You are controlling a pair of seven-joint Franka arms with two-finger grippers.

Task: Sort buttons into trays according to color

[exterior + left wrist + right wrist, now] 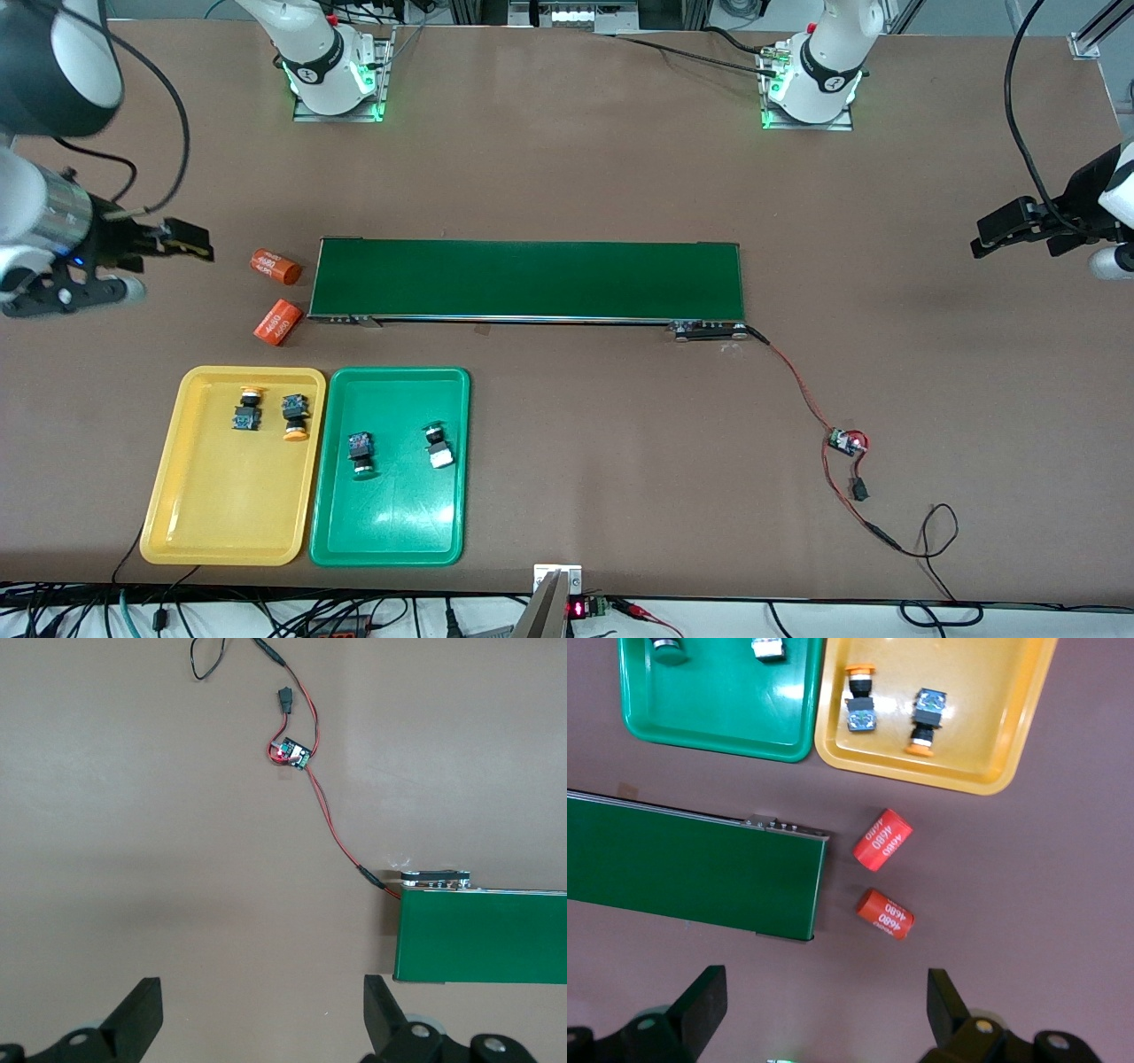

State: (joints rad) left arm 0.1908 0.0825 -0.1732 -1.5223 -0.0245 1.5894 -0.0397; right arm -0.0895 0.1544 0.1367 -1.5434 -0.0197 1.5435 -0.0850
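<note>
Looks pretty much finished to me. The flat yellow plastic tray [177, 496] has two yellow-capped push-button switches [248, 408] lying in it up at its 12 o'clock end, side by side, and the matching green plastic tray [390, 532] just beside it has the two green-capped push-button switches [361, 453] in its 12 o'clock half too. So four buttons, all on the right colour, none loose on the table that I can see.

The two orange cylinders with white print [275, 266] sit off the end of the long dark-green conveyor belt [530, 280], at about 12 o'clock from the yellow tray.

The right gripper [824, 1005] hangs over the table near those cylinders, fingers spread wide, holding nothing. The left gripper [261, 1014] waits over bare table at the belt's other end, also wide open and empty.
</note>
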